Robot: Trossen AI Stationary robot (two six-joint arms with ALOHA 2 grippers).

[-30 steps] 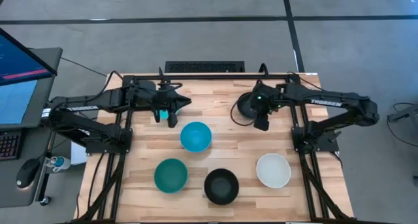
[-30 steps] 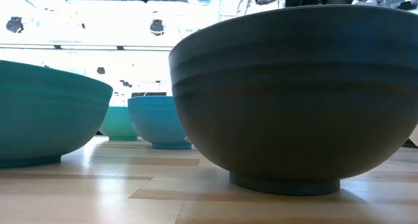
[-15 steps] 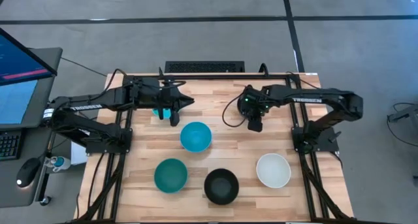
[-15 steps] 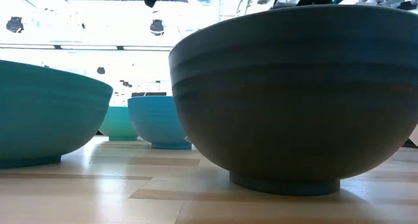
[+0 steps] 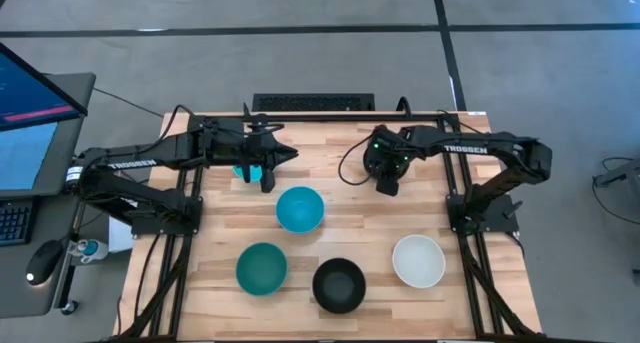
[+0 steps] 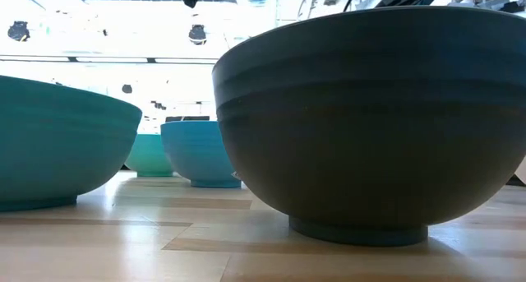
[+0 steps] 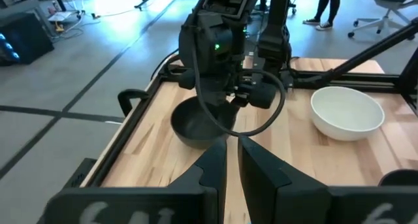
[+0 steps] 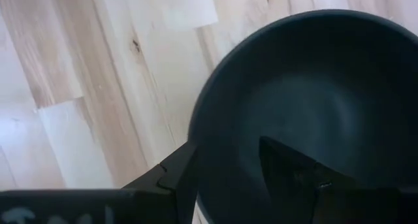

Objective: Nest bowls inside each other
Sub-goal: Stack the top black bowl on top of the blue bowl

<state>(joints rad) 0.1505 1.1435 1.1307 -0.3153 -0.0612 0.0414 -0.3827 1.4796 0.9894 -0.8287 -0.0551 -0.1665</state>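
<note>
While the front row of the desk (image 5: 200,283) is untouched, the dark teal bowl (image 5: 261,267), a black bowl (image 5: 339,285) and the white bowl (image 5: 418,260) sit apart from one another along its near edge, with the blue bowl (image 5: 299,209) just behind the teal one, toward the middle of the desk; taking that blue bowl as the landmark, the left gripper (image 5: 265,175) hangs just behind it and to its left, fingers nearly together in its wrist view with nothing between them, and a sliver of light cyan bowl (image 5: 241,170) shows under that arm; farther back and to the blue bowl's right, the right gripper (image 5: 387,183) is over the second black bowl (image 8: 313,113), parted, one finger outside the wall and the other inside the hollow, so the rim lies between them but I cannot tell that they have pinched it; the step in hand looks like taking this bowl by its rim; to do it well the fingers should seat low on the wall before closing, the lift should be straight up so the bowl does not tip, and it should be brought level over a neighbouring bowl before release.
</note>
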